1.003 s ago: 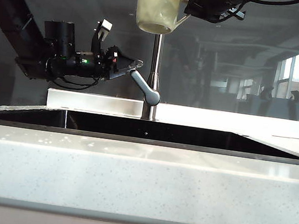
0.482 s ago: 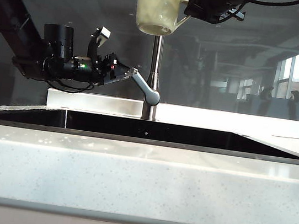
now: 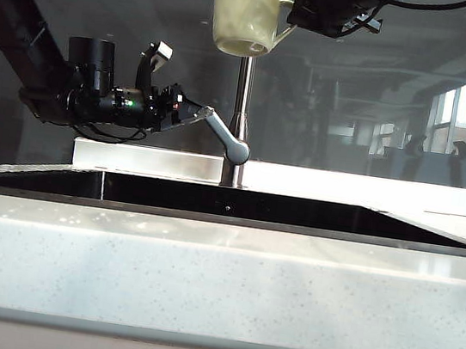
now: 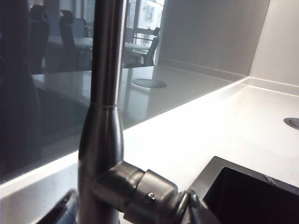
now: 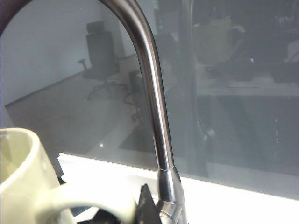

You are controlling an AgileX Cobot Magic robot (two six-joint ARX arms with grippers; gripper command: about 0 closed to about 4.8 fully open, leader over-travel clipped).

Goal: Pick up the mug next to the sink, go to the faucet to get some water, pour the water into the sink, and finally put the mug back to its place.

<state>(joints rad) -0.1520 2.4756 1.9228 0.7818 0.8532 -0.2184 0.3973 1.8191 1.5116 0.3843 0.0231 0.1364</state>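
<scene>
1. Up near the top of the faucet (image 3: 241, 98), the mug (image 3: 243, 11) hangs upright in the air, well above the sink (image 3: 229, 202), its handle pinched in the right gripper (image 3: 295, 14). In the right wrist view the handle loops just in front of a dark fingertip (image 5: 145, 205), with the gooseneck curving overhead.
2. I'd say this is the water-getting step: mug in place by the spout, tap not yet visibly running.
3. The left gripper (image 3: 196, 113) sits out to the side at the end of the grey lever (image 3: 225, 136). Its jaws stand wide, one on either side of the lever at its free end, as the left wrist view shows; I can't tell if they press on it.
4. The next move, to my eye, calls for the left arm to swing that lever while the right holds the mug steady under the outlet.
</scene>
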